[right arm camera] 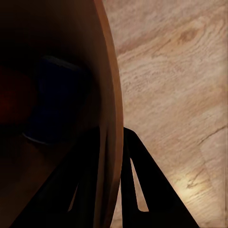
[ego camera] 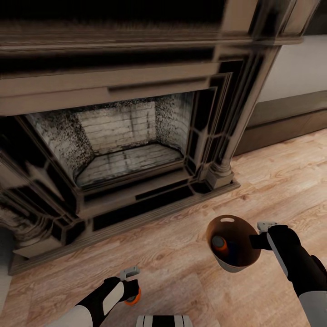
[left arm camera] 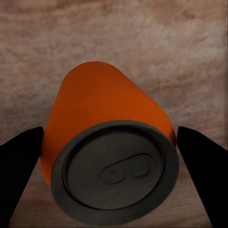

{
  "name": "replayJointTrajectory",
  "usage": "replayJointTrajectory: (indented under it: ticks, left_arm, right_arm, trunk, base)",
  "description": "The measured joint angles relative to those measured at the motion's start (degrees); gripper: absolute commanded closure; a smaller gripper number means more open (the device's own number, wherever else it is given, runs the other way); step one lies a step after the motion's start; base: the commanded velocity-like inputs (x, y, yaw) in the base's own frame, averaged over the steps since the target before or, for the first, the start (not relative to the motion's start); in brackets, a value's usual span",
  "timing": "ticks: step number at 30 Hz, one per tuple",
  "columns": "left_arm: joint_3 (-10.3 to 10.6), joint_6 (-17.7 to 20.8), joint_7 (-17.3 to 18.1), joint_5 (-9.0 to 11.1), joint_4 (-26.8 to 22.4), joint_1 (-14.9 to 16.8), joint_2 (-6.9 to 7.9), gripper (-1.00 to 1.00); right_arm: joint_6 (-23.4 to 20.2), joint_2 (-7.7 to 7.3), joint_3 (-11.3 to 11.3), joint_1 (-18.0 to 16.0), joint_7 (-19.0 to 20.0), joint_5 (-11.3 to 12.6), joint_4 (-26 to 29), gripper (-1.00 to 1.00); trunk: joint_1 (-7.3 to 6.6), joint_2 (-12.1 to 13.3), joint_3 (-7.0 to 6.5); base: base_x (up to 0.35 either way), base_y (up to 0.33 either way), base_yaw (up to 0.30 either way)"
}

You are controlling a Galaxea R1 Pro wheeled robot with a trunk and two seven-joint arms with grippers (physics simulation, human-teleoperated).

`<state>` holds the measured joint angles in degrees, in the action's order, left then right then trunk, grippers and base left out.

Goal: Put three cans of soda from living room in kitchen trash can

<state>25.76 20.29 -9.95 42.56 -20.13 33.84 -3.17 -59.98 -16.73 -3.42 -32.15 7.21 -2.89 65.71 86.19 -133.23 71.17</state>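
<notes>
Left gripper [ego camera: 130,285] pinching orange soda can [left arm camera: 107,156], in front of fireplace [ego camera: 122,136]. Right gripper [ego camera: 260,239] clamps trash can [ego camera: 232,245] rim, carrying orange can [ego camera: 220,244], likely blue one too.

R hand [ego camera: 262,236] grips bin [ego camera: 240,265] rim (orange can [ego camera: 220,244] inside); L hand [ego camera: 131,285] holds orange can [ego camera: 133,299].

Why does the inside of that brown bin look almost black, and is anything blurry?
Right wrist view: the trash can interior sits in deep shadow, its contents mere dim shapes, while the floor is sharply grained. Head view: the fireplace looks smeared. Left wrist view: the orange can is evenly lit, without glare.
</notes>
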Motion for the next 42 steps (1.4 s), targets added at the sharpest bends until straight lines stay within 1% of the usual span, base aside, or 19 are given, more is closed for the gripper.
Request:
replayJointTrajectory:
  ticks: [6,8,11,15,19,21,22,24,26,27,30,32,34,36,37,39,40,41,42]
  left_arm:
    - [0.1,1.1,0.2,0.0,-3.4,0.1,0.09,1.0]
    - [0.2,3.1,0.1,0.1,-5.6,0.1,0.11,1.0]
    - [0.2,7.4,-0.2,0.2,-10.6,0.1,0.14,1.0]
    - [0.3,11.7,-0.4,0.1,-15.3,0.2,0.15,1.0]
    - [0.3,16.0,-0.5,0.2,-20.5,0.3,0.2,1.0]
    - [0.1,19.1,-0.6,0.3,-24.1,0.4,0.36,1.0]
    - [-0.1,21.4,-0.7,0.4,-26.9,0.4,0.44,1.0]
    - [-0.3,24.7,-0.8,0.5,-31.1,0.5,0.49,1.0]
    - [-0.4,26.6,-1.0,0.4,-33.5,0.8,0.48,1.0]
    - [-0.4,28.3,-1.3,0.5,-35.1,1.3,0.37,1.0]
    - [-0.6,31.5,-1.5,0.8,-38.0,2.5,0.16,1.0]
    - [-0.7,33.8,-1.6,1.0,-40.4,3.3,0.06,1.0]
    - [-0.8,35.8,-1.6,1.2,-42.6,3.7,-0.01,1.0]
    - [-0.9,37.2,-1.6,1.9,-44.5,4.2,-0.05,1.0]
    - [-0.9,37.7,-1.6,2.2,-45.1,4.3,-0.06,1.0]
    - [-0.9,38.6,-1.7,3.2,-46.1,4.7,-0.09,1.0]
    - [-0.9,39.3,-1.7,4.4,-47.0,5.0,-0.14,1.0]
    - [-0.9,39.5,-1.7,5.0,-47.4,5.3,-0.15,1.0]
    - [-0.9,39.7,-1.7,6.1,-48.1,5.7,-0.17,1.0]
  right_arm:
    - [0.0,-0.04,1.5,0.0,0.0,0.2,-2.2,1.0]
    - [0.0,-0.04,1.7,0.0,0.0,0.1,-2.9,1.0]
    - [0.0,0.02,1.9,0.0,-0.1,-0.3,-4.4,1.0]
    - [0.0,0.1,2.0,0.0,-0.4,0.0,-5.5,1.0]
    - [0.0,0.22,2.2,-0.1,-1.2,-0.2,-8.3,1.0]
    - [0.0,0.3,3.2,-0.1,-3.0,0.1,-9.8,1.0]
    - [0.0,0.36,4.1,-0.2,-4.8,0.6,-10.6,1.0]
    - [0.0,0.48,5.1,-0.5,-7.2,-0.1,-11.5,1.0]
    - [0.0,0.75,5.5,-0.6,-8.3,-1.4,-11.8,1.0]
    - [0.0,1.11,5.7,-0.7,-8.9,-1.4,-12.2,1.0]
    - [0.0,1.7,6.1,-0.9,-10.5,1.6,-13.1,1.0]
    - [0.1,2.02,6.2,-0.9,-12.8,2.3,-13.8,1.0]
    - [0.0,2.46,6.2,-1.0,-14.9,0.0,-14.2,1.0]
    - [0.0,2.88,6.2,-1.3,-16.1,-1.5,-14.4,1.0]
    - [0.0,2.97,6.2,-1.3,-16.3,-1.1,-14.5,1.0]
    - [0.0,3.22,6.2,-1.5,-16.5,0.7,-14.7,1.0]
    - [0.1,3.43,6.3,-1.6,-16.7,1.4,-15.1,1.0]
    - [0.1,3.53,6.3,-1.7,-16.8,1.8,-15.5,1.0]
    - [0.1,3.7,6.3,-2.0,-17.0,1.7,-16.3,1.0]
  trunk:
    - [-1.32,2.4,-1.08]
    - [-1.76,3.2,-1.44]
    - [-2.42,4.4,-1.98]
    - [-3.3,6.0,-2.69]
    - [-4.17,7.6,-3.41]
    - [-4.61,8.4,-3.77]
    - [-4.84,8.8,-3.95]
    - [-5.28,9.6,-4.32]
    - [-5.71,10.4,-4.67]
    - [-5.93,10.8,-4.85]
    - [-6.59,12.0,-5.39]
    - [-7.03,12.8,-5.75]
    - [-7.47,13.6,-6.11]
    - [-7.91,14.4,-6.47]
    - [-8.13,14.8,-6.65]
    - [-8.57,15.6,-7.0]
    - [-8.79,16.0,-7.19]
    - [-9.01,16.4,-7.36]
    - [-9.23,16.8,-7.54]
  base:
    - [0.0,0.0,0.0]
    - [0.0,0.0,0.0]
    - [0.0,0.0,0.0]
    - [0.0,0.0,0.0]
    - [0.0,0.0,0.0]
    - [0.0,0.0,0.0]
    - [0.0,0.0,0.0]
    - [0.0,0.0,0.0]
    - [0.0,0.0,0.0]
    - [0.0,0.0,0.0]
    - [0.0,0.0,0.0]
    - [0.0,0.0,0.0]
    - [0.0,0.0,0.0]
    - [0.0,0.0,0.0]
    - [0.0,0.0,0.0]
    - [0.0,0.0,0.0]
    - [0.0,0.0,0.0]
    - [0.0,0.0,0.0]
    - [0.0,0.0,0.0]
